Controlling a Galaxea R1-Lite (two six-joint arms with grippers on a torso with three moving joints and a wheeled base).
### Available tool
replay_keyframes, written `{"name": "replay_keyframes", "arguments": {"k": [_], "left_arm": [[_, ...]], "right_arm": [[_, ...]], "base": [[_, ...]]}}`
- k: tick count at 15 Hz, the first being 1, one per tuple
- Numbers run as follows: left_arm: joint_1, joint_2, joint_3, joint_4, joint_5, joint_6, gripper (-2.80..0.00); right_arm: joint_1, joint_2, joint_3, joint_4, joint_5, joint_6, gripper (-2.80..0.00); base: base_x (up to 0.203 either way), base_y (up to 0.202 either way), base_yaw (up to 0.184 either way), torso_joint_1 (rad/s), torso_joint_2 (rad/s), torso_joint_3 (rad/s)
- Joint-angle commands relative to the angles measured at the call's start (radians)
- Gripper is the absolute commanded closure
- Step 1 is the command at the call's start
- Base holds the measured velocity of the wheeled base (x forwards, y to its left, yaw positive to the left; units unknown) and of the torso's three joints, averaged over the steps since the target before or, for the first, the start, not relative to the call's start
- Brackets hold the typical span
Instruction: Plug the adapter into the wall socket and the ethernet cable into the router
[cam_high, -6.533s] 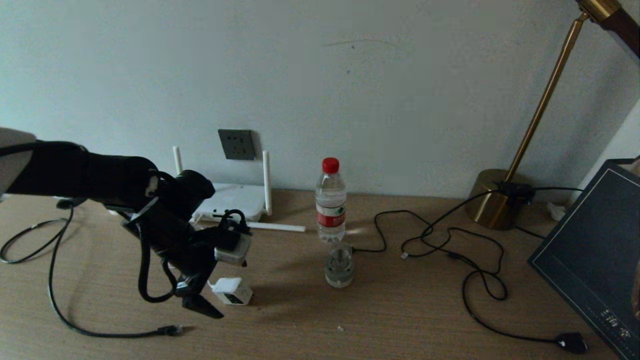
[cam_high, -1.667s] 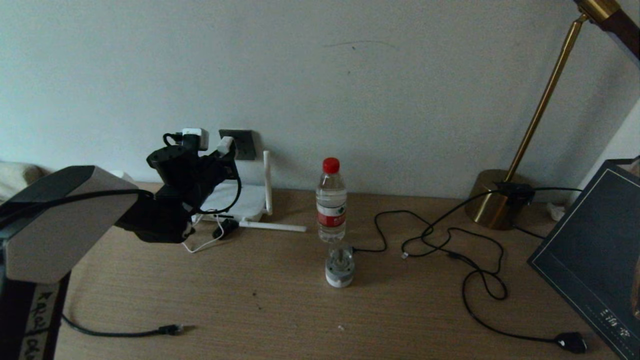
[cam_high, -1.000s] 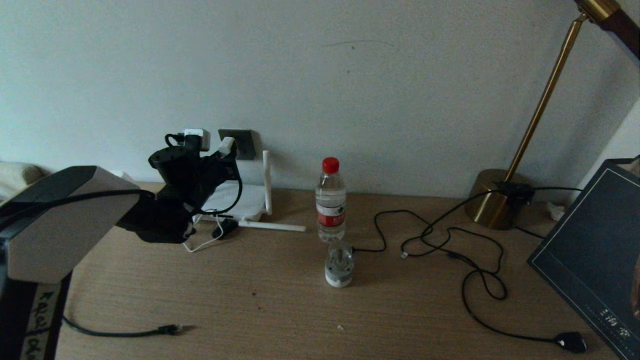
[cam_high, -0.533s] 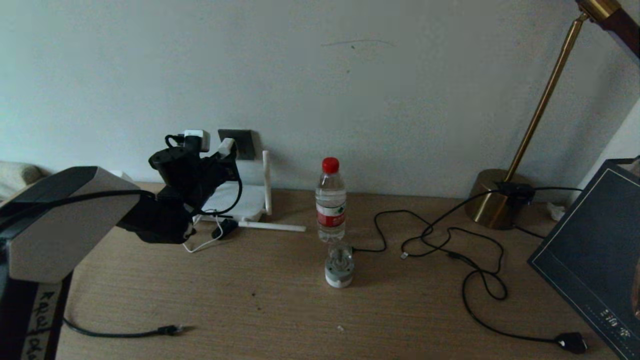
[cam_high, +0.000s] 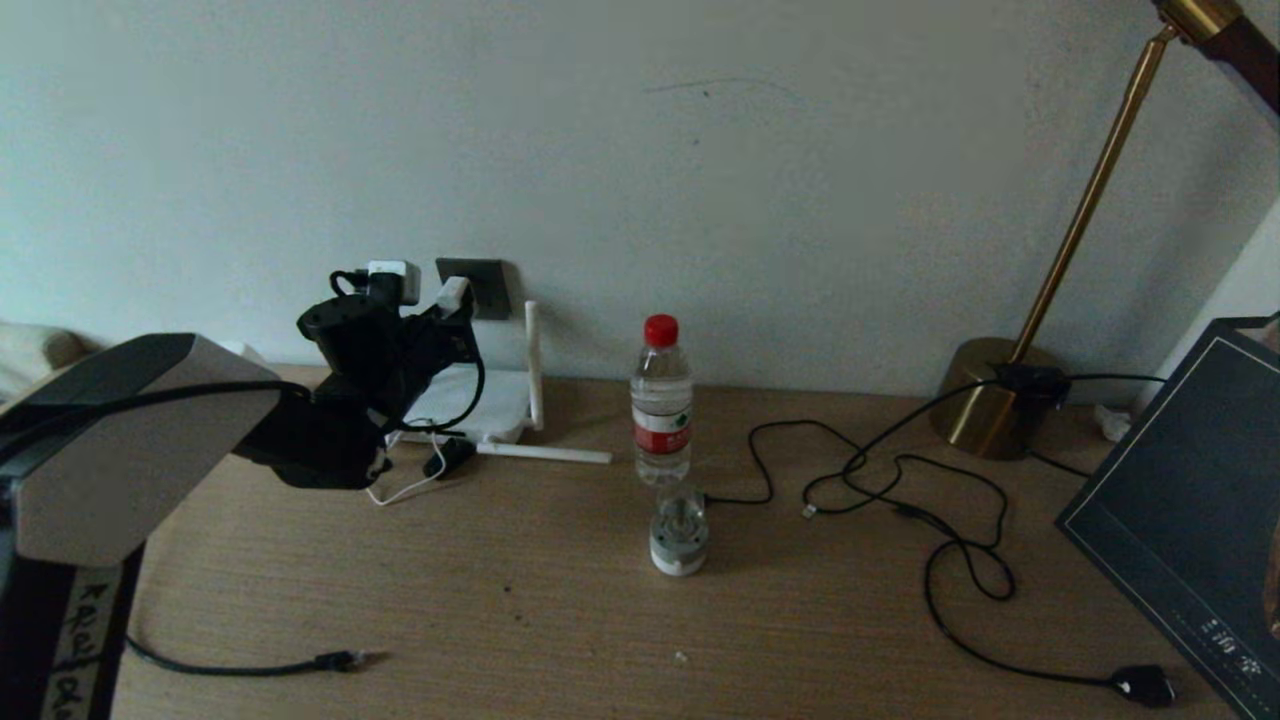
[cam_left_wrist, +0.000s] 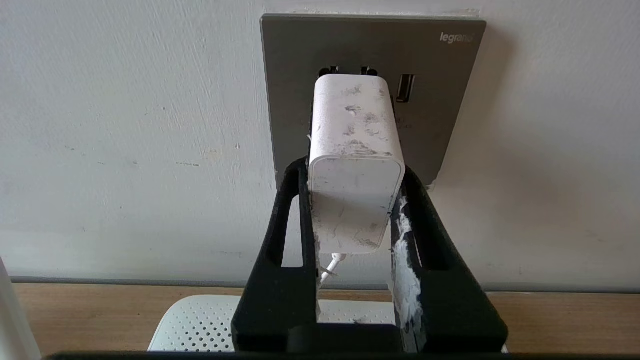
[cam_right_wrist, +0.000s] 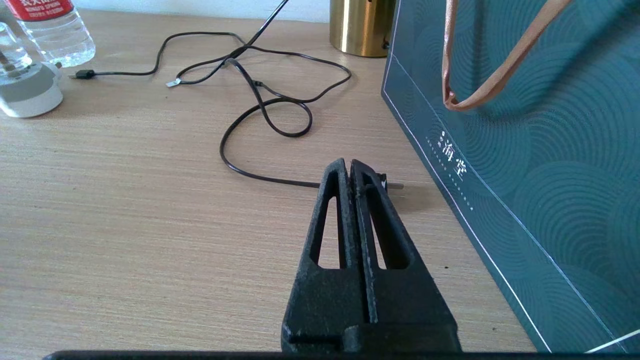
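- Pressing against the wall socket (cam_left_wrist: 372, 95), the adapter (cam_left_wrist: 355, 165) sat with its front face close on the dark grey plate just below the upper pair of slots; whether its pins were fully seated could not be told.
- The left hand (cam_left_wrist: 352, 210) was clenched on the adapter, one finger on each side wall, which kept the cube square to the plate and left its rear end free for the thin white cord (cam_left_wrist: 330, 267) to drop away.
- In the head view the left hand (cam_high: 440, 305) reached over the router (cam_high: 470, 400), which lay flat on the bench (cam_high: 560, 620) against the wall directly under the socket, one antenna upright and another lying on the wood.
- The ethernet cable (cam_high: 240, 665) lay well apart near the front edge of the bench, its clear-tipped plug (cam_high: 345, 659) loose on the surface, so that half of the job looked not yet begun.
- The right hand (cam_right_wrist: 352, 172) was parked low over the bench with its fingers pressed together on nothing, just beside a dark teal gift bag (cam_right_wrist: 525, 165) and close to the black lamp cord (cam_right_wrist: 260, 115).
- A water bottle (cam_high: 661, 400) with a red cap stood mid-bench, clear of the left arm's working space.
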Motion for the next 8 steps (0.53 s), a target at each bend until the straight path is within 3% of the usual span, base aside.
{"name": "replay_keyframes", "arguments": {"k": [1, 8], "left_arm": [[0.0, -0.003, 0.001, -0.006, 0.0, 0.0, 0.0], [0.001, 0.001, -0.02, 0.0, -0.003, 0.0, 0.0]], "right_arm": [[0.0, 0.001, 0.0, -0.001, 0.0, 0.0, 0.0], [0.0, 0.001, 0.0, -0.001, 0.0, 0.0, 0.0]], "base": [[0.0, 0.0, 0.0, 0.0, 0.0, 0.0], [0.0, 0.0, 0.0, 0.0, 0.0, 0.0]]}}
